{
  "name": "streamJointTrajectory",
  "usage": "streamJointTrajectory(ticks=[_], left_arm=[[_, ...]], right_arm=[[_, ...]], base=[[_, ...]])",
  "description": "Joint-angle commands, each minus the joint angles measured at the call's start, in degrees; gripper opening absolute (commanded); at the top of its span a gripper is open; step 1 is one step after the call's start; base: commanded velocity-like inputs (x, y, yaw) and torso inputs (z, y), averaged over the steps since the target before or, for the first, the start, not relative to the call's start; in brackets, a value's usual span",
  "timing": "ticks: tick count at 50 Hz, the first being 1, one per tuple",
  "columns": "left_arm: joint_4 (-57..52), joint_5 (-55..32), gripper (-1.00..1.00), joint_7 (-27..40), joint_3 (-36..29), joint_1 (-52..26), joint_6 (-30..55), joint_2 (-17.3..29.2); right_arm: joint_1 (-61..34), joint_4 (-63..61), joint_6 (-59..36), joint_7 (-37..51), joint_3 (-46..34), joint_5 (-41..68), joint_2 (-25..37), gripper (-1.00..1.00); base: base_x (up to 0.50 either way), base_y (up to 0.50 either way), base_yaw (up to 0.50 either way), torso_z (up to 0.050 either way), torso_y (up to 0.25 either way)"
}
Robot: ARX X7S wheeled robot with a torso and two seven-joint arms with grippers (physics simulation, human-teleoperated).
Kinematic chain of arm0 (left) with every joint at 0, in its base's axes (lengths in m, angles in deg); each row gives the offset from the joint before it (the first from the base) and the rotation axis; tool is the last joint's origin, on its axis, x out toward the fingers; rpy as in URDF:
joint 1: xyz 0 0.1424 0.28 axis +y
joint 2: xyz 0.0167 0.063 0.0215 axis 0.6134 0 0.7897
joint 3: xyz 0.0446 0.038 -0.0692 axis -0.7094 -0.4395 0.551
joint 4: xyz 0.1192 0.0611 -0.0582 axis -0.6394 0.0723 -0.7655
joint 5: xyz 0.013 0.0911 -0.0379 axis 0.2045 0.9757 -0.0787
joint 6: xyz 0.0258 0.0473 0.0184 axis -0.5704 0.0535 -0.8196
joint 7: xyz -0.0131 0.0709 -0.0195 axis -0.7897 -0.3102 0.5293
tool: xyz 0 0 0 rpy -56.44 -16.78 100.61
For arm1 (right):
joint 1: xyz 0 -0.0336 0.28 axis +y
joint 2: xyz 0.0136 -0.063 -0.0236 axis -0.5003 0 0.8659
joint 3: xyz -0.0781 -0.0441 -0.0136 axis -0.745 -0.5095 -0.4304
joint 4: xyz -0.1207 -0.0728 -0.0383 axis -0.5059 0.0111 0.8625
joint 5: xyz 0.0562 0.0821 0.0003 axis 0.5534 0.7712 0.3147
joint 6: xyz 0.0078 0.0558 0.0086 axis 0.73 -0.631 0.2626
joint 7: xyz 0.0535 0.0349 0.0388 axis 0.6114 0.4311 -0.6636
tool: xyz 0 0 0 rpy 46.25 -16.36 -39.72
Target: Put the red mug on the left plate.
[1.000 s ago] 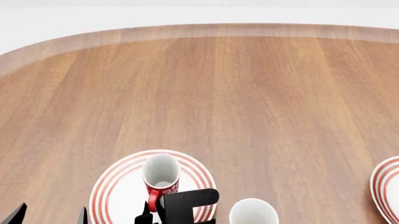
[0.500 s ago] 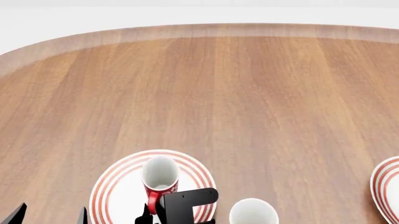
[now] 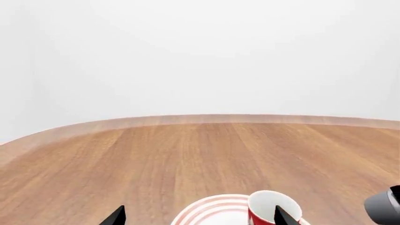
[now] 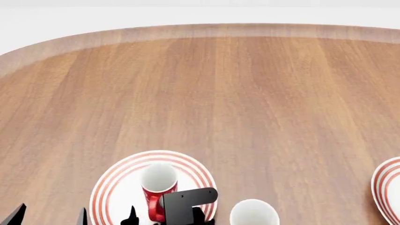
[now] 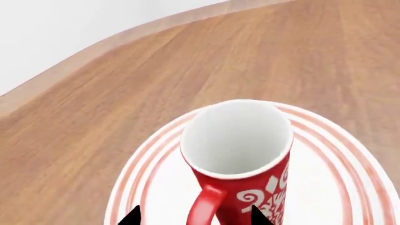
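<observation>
Right wrist view, tapered red mug (image 5: 240, 164), ringed left plate (image 5: 350, 164)

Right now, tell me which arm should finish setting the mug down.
Right. Its gripper straddles the mug's handle over the left plate. The left gripper sits beside the plate, its fingertips spread, holding nothing.

My robot's right gripper (image 4: 164, 216) is black, with a flat, blocky bracket and thin pointy fingertips (image 5: 132, 217). A round grey part (image 3: 382, 209) shows too.
</observation>
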Motion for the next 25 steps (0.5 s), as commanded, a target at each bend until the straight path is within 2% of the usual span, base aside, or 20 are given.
streamJointTrajectory(ticks=[1, 12, 25], left_arm=[[0.0, 0.0, 1.00, 0.1, -0.1, 0.0, -0.1, 0.1], [-0.8, -0.4, 1.00, 0.4, -0.1, 0.2, 0.0, 0.5], [-1.7, -0.5, 1.00, 0.8, 0.0, 0.6, -0.1, 0.9]], right_arm=[[-0.3, 0.0, 0.0, -0.1, 0.1, 0.1, 0.0, 1.00], [-0.2, -0.4, 0.9, 0.6, 0.1, -0.2, 0.0, 1.00], [1.6, -4.0, 6.7, 8.4, 0.2, -7.8, 0.0, 1.00]], base=[[0.00, 0.00, 0.00, 0.000, 0.000], [0.00, 0.00, 0.00, 0.000, 0.000], [0.00, 0.00, 0.00, 0.000, 0.000]])
